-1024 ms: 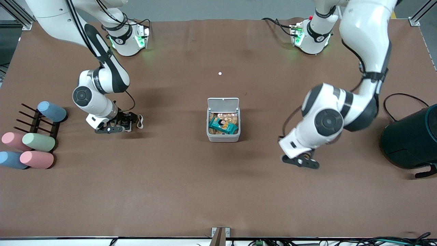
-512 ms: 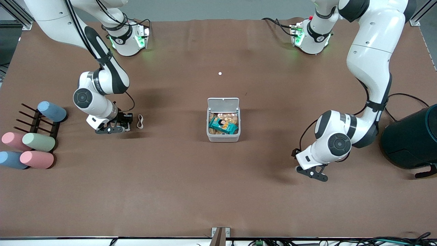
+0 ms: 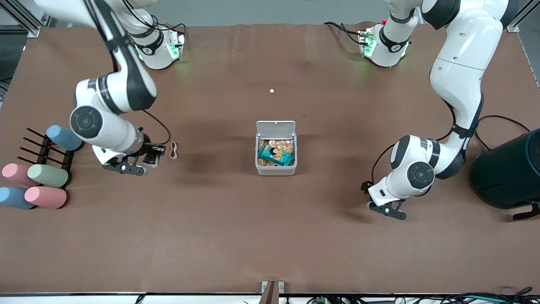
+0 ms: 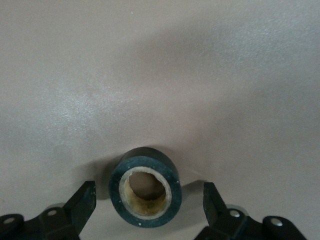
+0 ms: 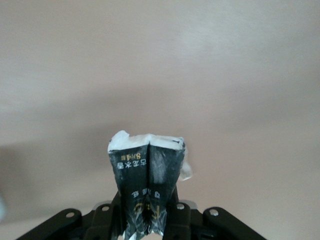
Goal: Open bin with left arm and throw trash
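Observation:
The white-grey bin (image 3: 276, 170) stands mid-table with its lid (image 3: 276, 128) tipped open; a teal packet and orange snacks lie inside. My right gripper (image 3: 148, 159) is shut on the black printed packet (image 5: 147, 175), above the table beside the beige rubber-band loop (image 3: 173, 150). In the right wrist view the gripper (image 5: 148, 220) pinches the packet's lower end. My left gripper (image 3: 386, 209) is low over the table toward the left arm's end, nearer the front camera than the bin. It is open (image 4: 148, 207) around the black tape roll (image 4: 145, 193), which lies on the table; the fingers (image 4: 82, 205) stand clear of it.
Pastel cups (image 3: 47, 175) lie on and by a dark rack (image 3: 40, 145) at the right arm's end. A large dark teal container (image 3: 508, 171) stands at the left arm's end. A tiny white dot (image 3: 271, 90) lies farther from the front camera than the bin.
My right gripper drew away from the rubber-band loop and rose with the packet. My left hand swung toward the front camera and the left arm's end, then settled low.

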`<action>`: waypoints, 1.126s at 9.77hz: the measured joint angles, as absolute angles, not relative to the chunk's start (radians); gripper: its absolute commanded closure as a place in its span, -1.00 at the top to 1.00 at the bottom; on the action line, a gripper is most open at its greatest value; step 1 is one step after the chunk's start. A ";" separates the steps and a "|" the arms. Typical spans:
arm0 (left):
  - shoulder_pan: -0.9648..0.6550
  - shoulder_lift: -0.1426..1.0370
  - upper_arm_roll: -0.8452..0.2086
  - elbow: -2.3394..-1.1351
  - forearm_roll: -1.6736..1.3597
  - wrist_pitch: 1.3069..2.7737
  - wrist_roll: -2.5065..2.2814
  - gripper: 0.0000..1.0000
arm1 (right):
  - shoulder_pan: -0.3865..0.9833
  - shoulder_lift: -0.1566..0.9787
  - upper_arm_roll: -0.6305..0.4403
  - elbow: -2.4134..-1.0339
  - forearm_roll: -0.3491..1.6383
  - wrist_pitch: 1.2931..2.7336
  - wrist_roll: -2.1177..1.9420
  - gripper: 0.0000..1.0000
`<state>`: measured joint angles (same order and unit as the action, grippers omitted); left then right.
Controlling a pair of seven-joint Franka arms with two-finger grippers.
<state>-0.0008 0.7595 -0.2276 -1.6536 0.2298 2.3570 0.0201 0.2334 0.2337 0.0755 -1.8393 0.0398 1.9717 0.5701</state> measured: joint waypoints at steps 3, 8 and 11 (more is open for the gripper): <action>-0.002 0.753 -0.235 -1.654 0.230 2.358 0.020 -1.00 | 0.418 0.289 0.080 -1.619 0.113 1.957 0.912 -0.99; 0.000 0.716 -0.282 -1.648 0.230 2.348 -0.008 -1.00 | 0.603 0.546 0.079 -1.440 0.118 2.148 1.115 -0.99; -0.001 0.668 -0.342 -1.627 0.179 2.272 -0.071 -1.00 | 0.676 0.616 0.077 -1.434 0.057 2.162 1.099 -0.96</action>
